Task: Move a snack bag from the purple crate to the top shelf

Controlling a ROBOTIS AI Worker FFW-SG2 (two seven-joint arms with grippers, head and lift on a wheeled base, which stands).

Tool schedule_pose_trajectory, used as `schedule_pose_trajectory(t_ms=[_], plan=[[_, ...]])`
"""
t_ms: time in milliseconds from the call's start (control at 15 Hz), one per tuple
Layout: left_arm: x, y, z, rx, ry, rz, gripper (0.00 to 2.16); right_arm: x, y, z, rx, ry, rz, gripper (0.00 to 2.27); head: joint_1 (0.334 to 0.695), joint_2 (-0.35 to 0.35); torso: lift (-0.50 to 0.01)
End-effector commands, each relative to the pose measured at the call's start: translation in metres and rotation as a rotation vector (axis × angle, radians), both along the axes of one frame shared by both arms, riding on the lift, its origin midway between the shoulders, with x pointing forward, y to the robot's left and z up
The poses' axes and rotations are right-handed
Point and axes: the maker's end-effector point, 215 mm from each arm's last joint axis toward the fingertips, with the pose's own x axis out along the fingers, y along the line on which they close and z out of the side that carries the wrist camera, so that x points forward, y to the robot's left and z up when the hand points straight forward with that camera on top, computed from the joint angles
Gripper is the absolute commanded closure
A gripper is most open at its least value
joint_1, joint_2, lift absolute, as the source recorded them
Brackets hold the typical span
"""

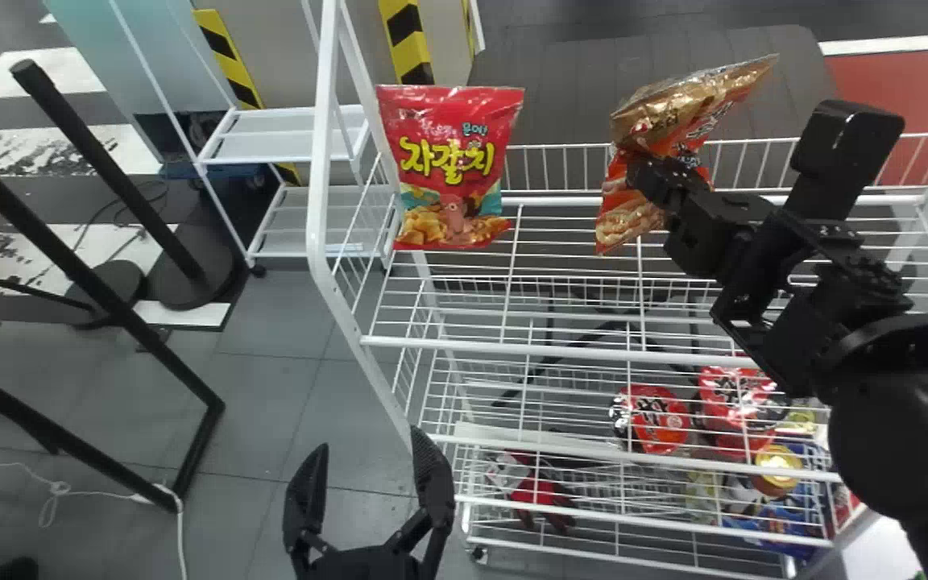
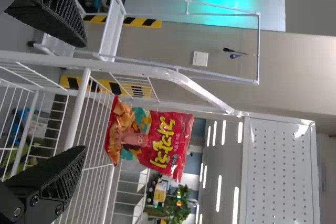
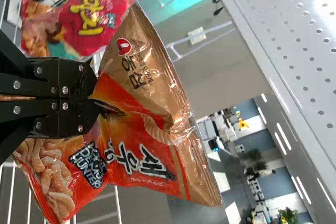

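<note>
While the left gripper (image 1: 370, 439) is waiting with its fingers spread, on the near side of the front edge (image 1: 512, 348) of the top shelf (image 1: 448, 341), the right gripper (image 3: 94, 103) is clenching the snack bag (image 3: 152, 150) around its creased middle, holding it over the rear part of the shelf. Carrying looks finished, and placing seems to be the step in hand; the next move is probably calling for settling the lower end on the wires, then freeing it gently so the wide top isn't toppling. Whether the bag is touching the wires, I cannot tell. Farther back, a red bag (image 1: 452, 165) is standing toward the back left corner, leaving a gap beside it, while the raised back rail (image 1: 553, 147) is limiting rearward travel.
</note>
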Motion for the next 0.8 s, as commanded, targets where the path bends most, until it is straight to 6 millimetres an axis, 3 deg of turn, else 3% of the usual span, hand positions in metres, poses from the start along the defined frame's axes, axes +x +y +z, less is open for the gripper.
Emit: schedule_pose_trajectory(t_ms=[0,200,467,733], plan=[[0.000,0.005,-0.002,0.002,0.004,0.008,0.13,0.007,0.012,0.002,0.062,-0.008,0.008,1.69,0.695,0.250,-0.001],[0.003,0.011,-0.003,0.007,0.002,0.013,0.13,0.017,0.018,0.002,0.125,-0.003,0.006,1.69,0.695,0.271,-0.001],[0.006,0.017,-0.004,0.007,0.000,0.016,0.13,0.026,0.028,-0.020,0.196,0.050,0.011,1.69,0.695,0.281,-0.001],[0.008,0.021,-0.006,0.008,0.001,0.018,0.13,0.033,0.038,-0.028,0.241,0.063,0.015,1.69,0.695,0.296,-0.001]])
